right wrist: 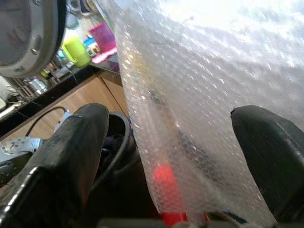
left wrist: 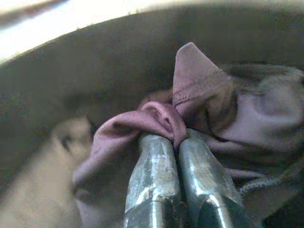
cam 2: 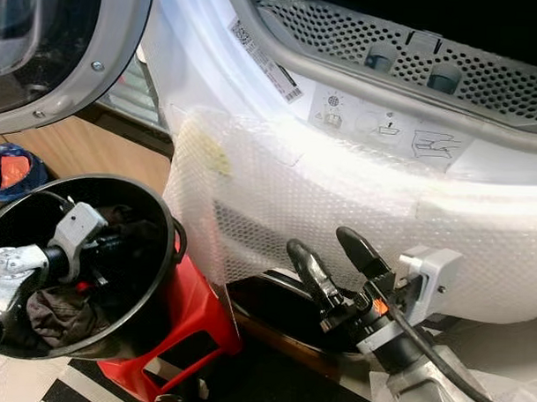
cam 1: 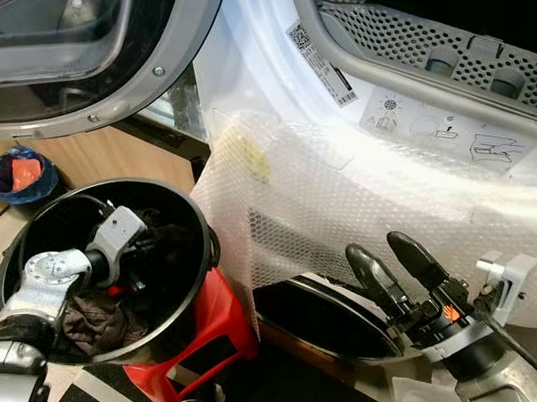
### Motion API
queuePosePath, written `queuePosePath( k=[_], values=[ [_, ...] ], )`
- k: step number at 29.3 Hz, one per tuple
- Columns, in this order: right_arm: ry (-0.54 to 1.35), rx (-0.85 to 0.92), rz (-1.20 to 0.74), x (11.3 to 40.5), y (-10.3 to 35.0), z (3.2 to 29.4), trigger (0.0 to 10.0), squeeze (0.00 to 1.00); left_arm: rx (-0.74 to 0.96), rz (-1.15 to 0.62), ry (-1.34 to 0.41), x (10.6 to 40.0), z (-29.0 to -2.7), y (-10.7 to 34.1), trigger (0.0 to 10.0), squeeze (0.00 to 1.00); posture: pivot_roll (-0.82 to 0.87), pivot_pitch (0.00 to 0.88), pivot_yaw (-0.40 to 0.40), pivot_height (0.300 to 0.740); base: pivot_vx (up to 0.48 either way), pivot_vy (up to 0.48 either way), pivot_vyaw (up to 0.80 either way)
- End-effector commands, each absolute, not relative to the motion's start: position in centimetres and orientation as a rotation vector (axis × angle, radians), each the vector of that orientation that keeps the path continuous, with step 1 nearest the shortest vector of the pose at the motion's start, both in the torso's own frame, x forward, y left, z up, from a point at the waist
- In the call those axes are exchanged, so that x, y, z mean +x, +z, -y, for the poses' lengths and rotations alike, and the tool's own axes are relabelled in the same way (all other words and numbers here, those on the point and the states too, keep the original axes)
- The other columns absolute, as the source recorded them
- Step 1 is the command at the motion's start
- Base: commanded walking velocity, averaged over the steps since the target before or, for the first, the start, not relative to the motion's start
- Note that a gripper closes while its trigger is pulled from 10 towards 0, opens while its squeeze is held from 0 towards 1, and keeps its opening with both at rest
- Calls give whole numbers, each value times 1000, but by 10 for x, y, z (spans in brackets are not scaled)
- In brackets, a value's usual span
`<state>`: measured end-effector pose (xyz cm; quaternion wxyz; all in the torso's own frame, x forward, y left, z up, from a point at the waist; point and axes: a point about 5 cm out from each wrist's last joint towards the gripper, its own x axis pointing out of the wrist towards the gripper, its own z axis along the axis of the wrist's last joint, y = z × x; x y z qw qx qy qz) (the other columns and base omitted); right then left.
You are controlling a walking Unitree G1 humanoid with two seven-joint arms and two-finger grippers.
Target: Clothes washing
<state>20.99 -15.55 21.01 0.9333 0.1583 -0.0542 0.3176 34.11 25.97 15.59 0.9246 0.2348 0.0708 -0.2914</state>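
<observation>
A black bucket (cam 1: 201, 229) stands on a red stool (cam 1: 215, 331) to the left of the washing machine. Dark clothes (cam 1: 92, 323) lie in it. My left arm reaches down into the bucket. In the left wrist view my left gripper (left wrist: 178, 140) is shut on a fold of a mauve garment (left wrist: 199, 90). My right gripper (cam 1: 375, 244) hovers open, with nothing between its fingers, in front of the washer's bubble-wrapped front (cam 1: 339, 195). The perforated drum opening (cam 1: 433, 44) is above it.
The washer's round door (cam 1: 79, 53) hangs open at the upper left, above the bucket. A second machine's dark round door is under my right gripper. A blue bag (cam 1: 22, 175) sits by the wooden cabinet (cam 1: 120, 160) at the left.
</observation>
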Motion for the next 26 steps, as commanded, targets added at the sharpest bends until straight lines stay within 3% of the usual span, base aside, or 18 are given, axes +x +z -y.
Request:
queuePosePath(
  k=[1, 11, 26],
  values=[
    [652, 312, 104, 209, 208, 156, 10000, 0, 495, -99, -596, 339, -262, 168, 10000, 0, -96, 233, -69, 740, 0, 0, 0],
    [686, 298, 123, 221, 210, 155, 10000, 0, 471, 94, -693, 310, -240, 222, 10000, 0, -75, 186, -85, 740, 0, 0, 0],
    [678, 297, 145, 237, 201, 159, 10000, 0, 407, 371, -933, 282, -155, 286, 10000, 0, -48, 112, -65, 740, 0, 0, 0]
  ],
)
